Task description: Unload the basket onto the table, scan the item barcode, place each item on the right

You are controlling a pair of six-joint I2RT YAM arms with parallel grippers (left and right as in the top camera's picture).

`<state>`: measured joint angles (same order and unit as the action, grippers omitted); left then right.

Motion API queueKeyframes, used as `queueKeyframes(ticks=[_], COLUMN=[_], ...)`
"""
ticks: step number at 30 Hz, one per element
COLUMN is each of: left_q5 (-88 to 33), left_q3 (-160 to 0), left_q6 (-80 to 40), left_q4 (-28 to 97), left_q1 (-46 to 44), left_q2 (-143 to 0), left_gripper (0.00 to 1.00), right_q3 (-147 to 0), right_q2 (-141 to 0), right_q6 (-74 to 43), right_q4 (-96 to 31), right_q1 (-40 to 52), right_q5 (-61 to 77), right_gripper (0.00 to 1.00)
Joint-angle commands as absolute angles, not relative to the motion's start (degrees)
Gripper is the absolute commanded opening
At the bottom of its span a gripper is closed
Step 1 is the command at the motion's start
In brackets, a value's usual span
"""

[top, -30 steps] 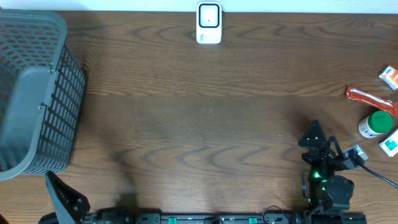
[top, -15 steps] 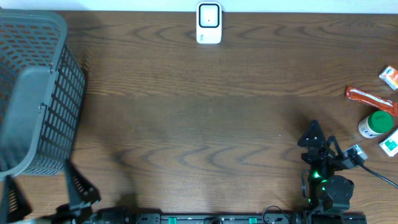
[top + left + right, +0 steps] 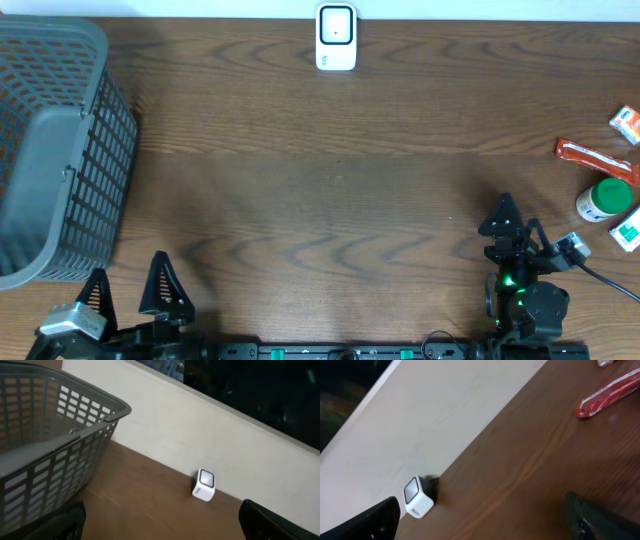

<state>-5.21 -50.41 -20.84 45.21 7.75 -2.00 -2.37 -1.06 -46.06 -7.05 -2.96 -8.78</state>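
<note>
Overhead:
- Partly cut off: grey plastic mesh basket [image 3: 60, 150], left edge; small orange-and-white box [image 3: 626, 124] and teal-and-white box [image 3: 627, 230], right edge.
- Items for scanning lie at the table's right edge, also including a red foil sachet [image 3: 597, 159] and a white bottle with green lid [image 3: 604, 199]. No barcode can be made out.
- White cube scanner [image 3: 336, 38], far edge, centre.
- Left gripper [image 3: 128, 290], near-left, 2 fingers spread wide, empty.
- Right gripper [image 3: 510, 228], near-right, well apart from the items. Jaws are hard to read from above.
- Surface: dark brown wood-grain table [image 3: 320, 180].

Left wrist:
- Only dark, blurred fingertips [image 3: 60, 522] show, in both lower corners.
- Basket left, scanner against a pale wall [image 3: 165, 420], blackness above.

Right wrist:
- Fingers [image 3: 380, 517] blurred, far apart, holding nothing.
- Sachet cut off top right, print unreadable.
</note>
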Motion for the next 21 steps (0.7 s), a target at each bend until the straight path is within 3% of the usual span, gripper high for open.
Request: queueKeyframes(ticks=[1,15,21], left_q5=[-2.76,0.93,4.69], left_q3=[-47.35,-15.42,-7.14], left_q6=[-22.20,-26.50,-26.48], left_q4=[42.33,9.06,3.75], left_q1=[7.57,7.18,5.85], left_q2=[-2.48,-2.22,-1.45], left_gripper=[0.98,0.98,0.98], right_q3=[-2.00,-2.00,-2.00], right_q2=[-1.13,-1.13,-1.13], right_q6=[-45.34,-45.34,-45.34], right_q4=[-7.11,-7.11,-7.11], right_q1=[-3.16,-3.16,-3.16], right_q5=[-8.75,-8.75,-8.75], right_gripper=[0.99,0.99,0.99])
